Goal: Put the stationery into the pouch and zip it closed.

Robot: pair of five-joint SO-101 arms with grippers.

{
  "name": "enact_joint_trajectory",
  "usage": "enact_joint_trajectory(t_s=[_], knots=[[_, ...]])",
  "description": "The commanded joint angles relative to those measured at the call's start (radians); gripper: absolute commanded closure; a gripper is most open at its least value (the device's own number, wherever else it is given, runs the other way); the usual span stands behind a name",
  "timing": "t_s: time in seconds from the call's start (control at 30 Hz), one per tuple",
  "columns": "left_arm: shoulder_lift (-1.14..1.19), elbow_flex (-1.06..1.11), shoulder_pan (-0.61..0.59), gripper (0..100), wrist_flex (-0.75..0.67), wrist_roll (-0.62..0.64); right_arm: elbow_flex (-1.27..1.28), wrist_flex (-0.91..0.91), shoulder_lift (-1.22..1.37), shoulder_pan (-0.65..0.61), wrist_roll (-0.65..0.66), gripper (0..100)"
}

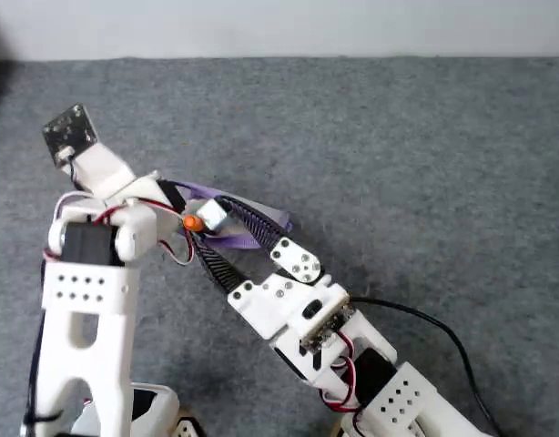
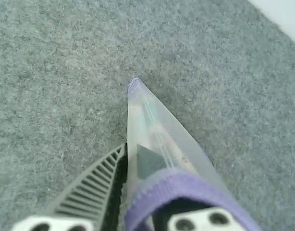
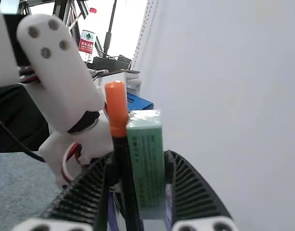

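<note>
In the high view, most of the pouch at centre left is covered by the two arms, so its zip and opening cannot be made out. In the left wrist view, its near end runs off the lower edge, it hides one finger of the left gripper, and its contents are too blurred to name. In the right wrist view, the orange-capped pen and green eraser are between the right gripper's fingers, the pen cut off at the bottom edge.
</note>
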Motion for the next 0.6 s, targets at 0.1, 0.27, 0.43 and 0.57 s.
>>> enact_joint_trajectory(t_s=[0.1, 0.27, 0.43, 0.57], knots=[[0.064, -0.173, 0.014, 99, 0.058, 0.029, 0.023, -0.015, 0.002, -0.035, 0.02, 99.1], [0.066, -0.173, 0.014, 99, 0.063, 0.031, 0.018, 0.027, 0.004, -0.033, 0.049, 98.9], [0.066, -0.173, 0.014, 99, 0.064, 0.031, -0.014, 0.108, 0.004, -0.015, 0.091, 92.0], [0.066, -0.173, 0.014, 99, 0.064, 0.031, -0.064, 0.196, 0.005, 0.013, 0.091, 78.1]])
